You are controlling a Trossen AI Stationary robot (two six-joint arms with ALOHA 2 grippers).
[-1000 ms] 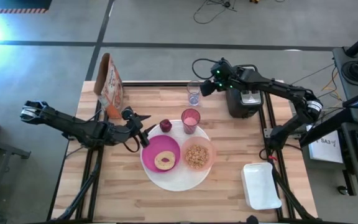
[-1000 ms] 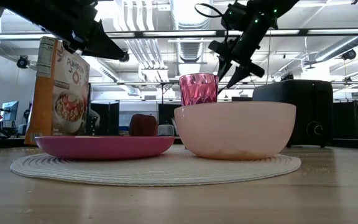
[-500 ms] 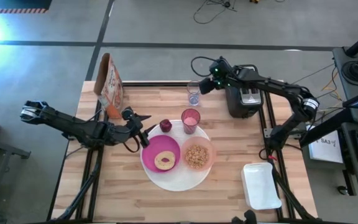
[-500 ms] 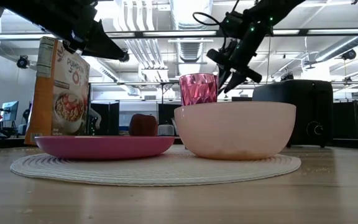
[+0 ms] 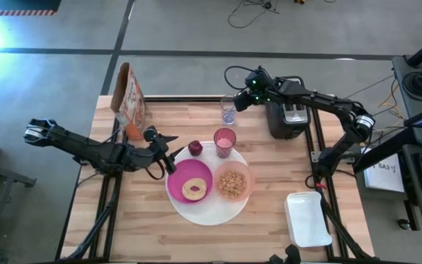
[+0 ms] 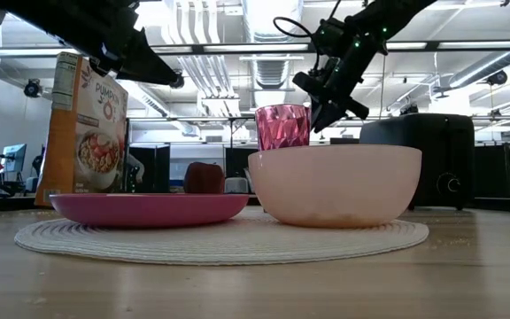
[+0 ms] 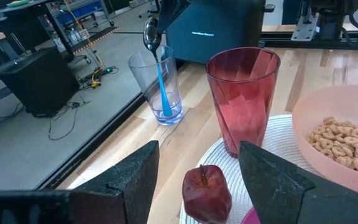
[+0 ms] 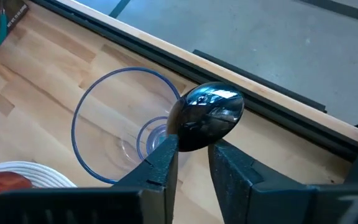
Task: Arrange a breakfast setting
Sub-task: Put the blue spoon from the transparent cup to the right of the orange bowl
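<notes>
A teal-handled spoon (image 7: 162,87) stands handle-down in the clear glass (image 5: 228,110) near the table's far edge, its metal bowl (image 8: 207,115) up. My right gripper (image 8: 193,155) is part open at it above the glass. On the large white round plate (image 5: 211,214) sit a pink tumbler (image 5: 225,141), a peach bowl (image 5: 233,183) of cereal and a magenta plate (image 5: 184,176) with a bagel (image 5: 194,189). A dark-red fruit (image 7: 207,193) rests at the plate's far left. My left gripper (image 5: 168,155) hovers open just left of the fruit. My right gripper does not yet pinch the spoon at the lower end of its metal bowl (image 8: 194,142); there is a gap between its two fingers. The fingers slant down from the table's right. The spoon stands nearly upright, its teal handle's tip (image 7: 166,113) on the glass's bottom.
A black toaster (image 5: 288,117) stands right of the glass, under my right arm. A cereal box (image 5: 129,103) stands at the far left corner. A white tray (image 5: 308,218) lies at the near right. Bare wood lies along the near edge.
My right gripper has drifted a little down toward the glass, and its fingers have closed in on the spoon's bowl. The spoon stays standing in the glass.
</notes>
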